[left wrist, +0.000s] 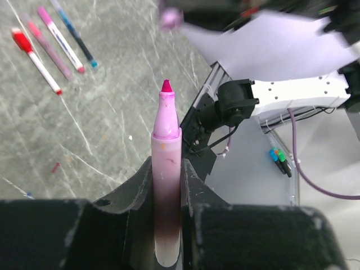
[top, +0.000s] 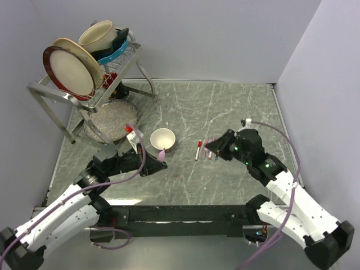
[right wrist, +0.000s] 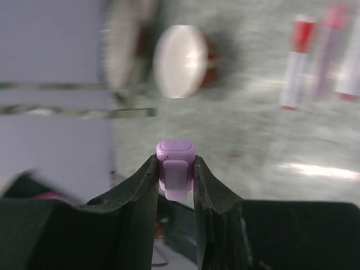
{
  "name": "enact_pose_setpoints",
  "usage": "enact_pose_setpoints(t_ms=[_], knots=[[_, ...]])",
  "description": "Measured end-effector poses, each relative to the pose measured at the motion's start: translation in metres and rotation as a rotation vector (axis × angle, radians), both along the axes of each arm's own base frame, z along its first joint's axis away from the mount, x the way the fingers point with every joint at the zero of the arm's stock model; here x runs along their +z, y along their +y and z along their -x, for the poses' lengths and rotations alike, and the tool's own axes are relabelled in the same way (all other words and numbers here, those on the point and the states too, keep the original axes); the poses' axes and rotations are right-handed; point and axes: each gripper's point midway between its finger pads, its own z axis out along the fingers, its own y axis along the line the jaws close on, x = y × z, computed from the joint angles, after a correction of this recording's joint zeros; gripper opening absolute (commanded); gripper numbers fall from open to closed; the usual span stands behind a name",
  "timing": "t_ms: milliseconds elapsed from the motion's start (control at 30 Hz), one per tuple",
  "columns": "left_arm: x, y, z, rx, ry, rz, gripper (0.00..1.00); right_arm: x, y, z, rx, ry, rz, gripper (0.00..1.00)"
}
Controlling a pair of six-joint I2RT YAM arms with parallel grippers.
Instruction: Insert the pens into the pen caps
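The left gripper (left wrist: 166, 179) is clamped on a pink pen (left wrist: 167, 121) — uncapped, its dark-pink tip pointing toward the top of the left wrist frame. The right gripper (right wrist: 176, 174) pinches a lilac pen cap (right wrist: 176, 153) between its fingers, open end outward. In the overhead view the grippers sit apart at mid-frame, and a row of capped pens (top: 206, 148) lies on the marble table (top: 236, 107) between them — right of a white bowl (top: 162, 138).

Pens (right wrist: 297, 62) blurred, one cut by edge; bowl (right wrist: 180, 61) smeared.
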Motion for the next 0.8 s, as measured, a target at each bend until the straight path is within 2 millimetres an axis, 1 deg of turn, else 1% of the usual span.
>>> enact_pose_setpoints(t_ms=[67, 100, 133, 200, 267, 367, 467, 567, 667, 800], knots=[[-0.005, -0.006, 0.000, -0.006, 0.023, -0.008, 0.01, 0.030, 0.020, 0.000, 0.035, -0.049, -0.041, 0.00], [-0.008, -0.009, 0.000, -0.008, 0.035, -0.014, 0.01, 0.048, 0.034, 0.001, 0.060, -0.076, -0.060, 0.00], [-0.011, -0.012, -0.001, -0.009, 0.043, -0.020, 0.01, 0.061, 0.046, 0.001, 0.078, -0.093, -0.079, 0.00], [-0.015, -0.016, -0.001, -0.010, 0.052, -0.031, 0.01, 0.080, 0.067, 0.002, 0.108, -0.116, -0.100, 0.00], [-0.018, -0.018, -0.004, -0.003, 0.057, -0.040, 0.01, 0.089, 0.087, 0.006, 0.134, -0.118, -0.110, 0.00], [-0.023, -0.019, -0.007, 0.009, 0.066, -0.053, 0.01, 0.088, 0.109, 0.011, 0.159, -0.108, -0.093, 0.00], [-0.024, -0.019, -0.010, 0.024, 0.063, -0.057, 0.01, 0.083, 0.124, 0.014, 0.167, -0.096, -0.068, 0.00], [-0.020, -0.019, -0.013, 0.036, 0.054, -0.053, 0.01, 0.078, 0.128, 0.017, 0.161, -0.091, -0.049, 0.00], [-0.016, -0.018, -0.014, 0.045, 0.041, -0.047, 0.01, 0.073, 0.128, 0.018, 0.148, -0.089, -0.023, 0.00], [-0.012, -0.017, -0.014, 0.046, 0.031, -0.038, 0.01, 0.076, 0.127, 0.014, 0.127, -0.097, -0.009, 0.00]])
